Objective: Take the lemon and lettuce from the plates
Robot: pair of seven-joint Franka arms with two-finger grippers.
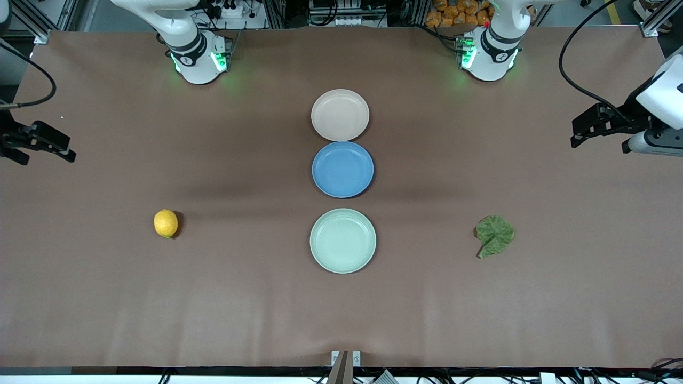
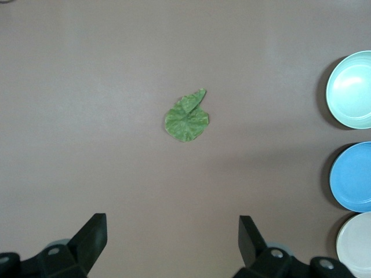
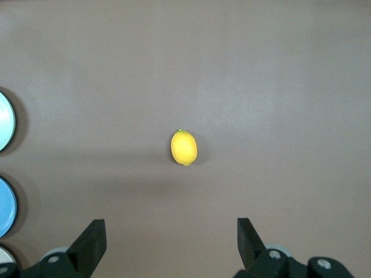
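Observation:
The lemon lies on the bare table toward the right arm's end, not on a plate; it also shows in the right wrist view. The lettuce lies flat on the table toward the left arm's end and shows in the left wrist view. The beige plate and the mint green plate are both empty. My left gripper is open and empty, high over the table's edge. My right gripper is open and empty, high over the other edge.
An empty blue plate sits between the beige and mint plates in the table's middle. The three plates form a line running toward the front camera. The arm bases stand along the table's robot-side edge.

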